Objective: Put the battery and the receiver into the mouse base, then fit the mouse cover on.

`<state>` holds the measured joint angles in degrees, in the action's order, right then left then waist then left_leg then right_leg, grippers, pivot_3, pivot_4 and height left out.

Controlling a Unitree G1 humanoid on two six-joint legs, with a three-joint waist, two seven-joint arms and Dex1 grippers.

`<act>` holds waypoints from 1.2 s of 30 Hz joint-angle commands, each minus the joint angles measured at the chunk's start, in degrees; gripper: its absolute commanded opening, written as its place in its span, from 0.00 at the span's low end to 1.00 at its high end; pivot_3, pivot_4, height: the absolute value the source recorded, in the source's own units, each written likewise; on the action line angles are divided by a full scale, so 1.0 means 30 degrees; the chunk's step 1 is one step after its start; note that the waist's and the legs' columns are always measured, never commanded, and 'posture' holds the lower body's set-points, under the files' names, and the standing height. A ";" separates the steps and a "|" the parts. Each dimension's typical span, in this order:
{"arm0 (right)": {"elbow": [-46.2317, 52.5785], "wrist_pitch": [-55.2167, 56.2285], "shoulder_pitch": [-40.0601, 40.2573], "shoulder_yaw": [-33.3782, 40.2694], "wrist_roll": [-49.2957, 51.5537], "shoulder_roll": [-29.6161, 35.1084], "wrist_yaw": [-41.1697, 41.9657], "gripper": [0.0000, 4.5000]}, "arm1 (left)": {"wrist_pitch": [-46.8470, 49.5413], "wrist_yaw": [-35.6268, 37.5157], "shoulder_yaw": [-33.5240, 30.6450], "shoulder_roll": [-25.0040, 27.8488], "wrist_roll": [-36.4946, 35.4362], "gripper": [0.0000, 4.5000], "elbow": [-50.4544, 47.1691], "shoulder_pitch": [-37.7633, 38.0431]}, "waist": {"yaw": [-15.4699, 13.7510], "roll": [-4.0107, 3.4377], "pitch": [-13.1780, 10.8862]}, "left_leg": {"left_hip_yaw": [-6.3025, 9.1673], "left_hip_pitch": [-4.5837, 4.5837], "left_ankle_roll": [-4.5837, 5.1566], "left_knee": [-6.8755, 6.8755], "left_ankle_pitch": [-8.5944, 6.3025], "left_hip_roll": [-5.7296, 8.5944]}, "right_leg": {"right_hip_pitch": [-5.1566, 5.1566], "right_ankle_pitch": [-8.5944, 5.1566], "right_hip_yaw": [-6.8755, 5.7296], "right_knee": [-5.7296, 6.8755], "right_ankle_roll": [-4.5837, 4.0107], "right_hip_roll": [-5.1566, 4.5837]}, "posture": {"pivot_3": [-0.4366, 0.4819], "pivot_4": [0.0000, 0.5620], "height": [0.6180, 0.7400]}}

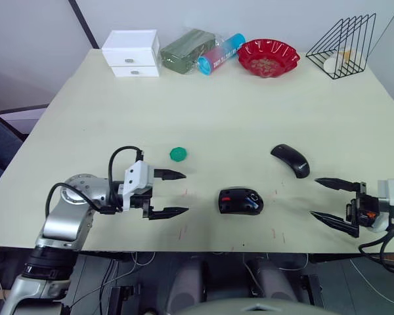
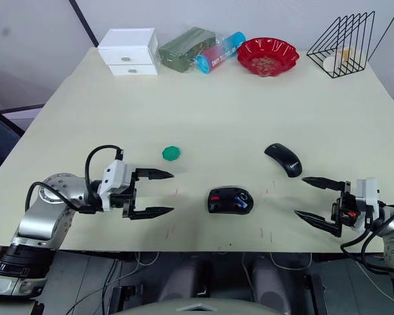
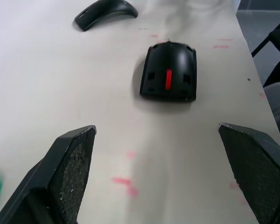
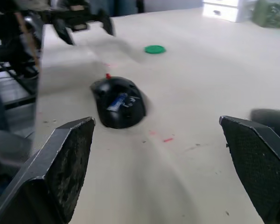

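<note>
The mouse base (image 1: 240,201), a black shell with red parts, lies near the table's front edge between my two grippers. In the right wrist view the battery (image 4: 117,101), white and blue, rests inside the base (image 4: 119,103). The mouse cover (image 1: 290,159), smooth and plain black, lies on the table behind and right of the base. My left gripper (image 1: 186,192) stands open left of the base, holding nothing. To the base's right, my right gripper (image 1: 313,197) is open too, with nothing between its fingers. The receiver is hidden.
A green scalloped disc (image 1: 178,154) lies behind the left gripper. Along the back edge stand a white drawer box (image 1: 132,53), a green packet (image 1: 187,48), a blue-and-pink bottle (image 1: 220,54), a red bowl (image 1: 268,58) and a black wire rack (image 1: 343,47).
</note>
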<state>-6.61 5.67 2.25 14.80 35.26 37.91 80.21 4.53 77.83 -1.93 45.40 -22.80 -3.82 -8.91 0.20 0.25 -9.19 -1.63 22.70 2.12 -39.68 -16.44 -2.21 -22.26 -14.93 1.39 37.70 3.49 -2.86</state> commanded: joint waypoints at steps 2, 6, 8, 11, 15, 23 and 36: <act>-0.0195 0.0264 -0.0705 0.0490 -0.1150 -0.0250 -0.2411 1.00 | -0.0441 0.0278 -0.1376 0.0310 -0.1106 0.99 -0.0300 0.0397 | 0.0003 0.0001 -0.0002 | -0.0018 0.0001 -0.0001 0.0007 0.0000 0.0001 | -0.0013 0.0001 0.0011 0.0001 0.0001 -0.0003 | 0.48 0.27 1.00; -0.0717 -0.0849 -0.1659 0.0191 -0.2172 -0.0474 -0.4923 1.00 | 0.0667 0.0547 -0.2560 0.0914 -0.2551 0.99 -0.1590 0.1575 | 0.0092 0.0009 -0.0007 | -0.0086 0.0015 -0.0015 0.0061 0.0009 -0.0001 | -0.0096 0.0002 0.0072 0.0030 0.0002 -0.0006 | 0.48 0.27 1.00; -0.0979 -0.1097 -0.2036 0.0023 -0.2581 -0.0504 -0.5573 1.00 | 0.0405 0.0336 -0.2970 0.0785 -0.2793 0.99 -0.1979 0.2072 | 0.0125 0.0009 -0.0007 | -0.0119 0.0019 -0.0024 0.0093 0.0015 0.0001 | -0.0135 0.0002 0.0100 0.0034 0.0002 -0.0006 | 0.48 0.27 1.00; -0.1301 -0.1605 -0.2771 -0.0163 -0.2740 -0.0610 -0.6107 1.00 | 0.0224 0.0358 -0.3595 0.0572 -0.3362 0.99 -0.2453 0.2924 | 0.0134 0.0009 -0.0007 | -0.0145 0.0019 -0.0025 0.0109 0.0015 0.0002 | -0.0152 0.0002 0.0118 0.0037 0.0001 -0.0003 | 0.48 0.27 1.00; -0.1639 -0.2493 -0.3881 -0.0699 -0.3421 -0.0658 -0.7105 1.00 | -0.0146 0.0774 -0.4306 0.0346 -0.4185 0.99 -0.2983 0.3986 | 0.0204 0.0021 -0.0015 | -0.0193 0.0007 -0.0024 0.0110 0.0015 -0.0002 | -0.0158 0.0005 0.0153 0.0040 0.0004 -0.0003 | 0.48 0.27 1.00; -0.1961 -0.3199 -0.4993 -0.1708 -0.4407 -0.0633 -0.7544 1.00 | -0.1781 0.1385 -0.4782 -0.0068 -0.3989 0.99 -0.2356 0.5730 | 0.0175 0.0028 -0.0020 | -0.0232 0.0004 -0.0024 0.0114 0.0014 -0.0002 | -0.0164 0.0005 0.0177 0.0030 0.0004 -0.0006 | 0.48 0.27 1.00; -0.1999 -0.4859 -0.5635 -0.2405 -0.5261 -0.0757 -0.8643 1.00 | -0.3291 0.1025 -0.3596 -0.1310 -0.2990 0.99 -0.1293 0.5779 | 0.0182 0.0034 -0.0023 | -0.0274 -0.0007 -0.0023 0.0118 0.0014 -0.0004 | -0.0173 0.0008 0.0213 0.0035 0.0008 0.0000 | 0.48 0.27 1.00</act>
<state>-14.77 -7.91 -14.52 7.19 18.96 35.43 54.70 -4.32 80.98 -12.61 41.35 -31.57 -7.57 8.32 0.75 0.35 -9.26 -2.45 22.68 2.05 -39.33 -16.40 -2.22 -22.78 -14.91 2.03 37.81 3.51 -2.85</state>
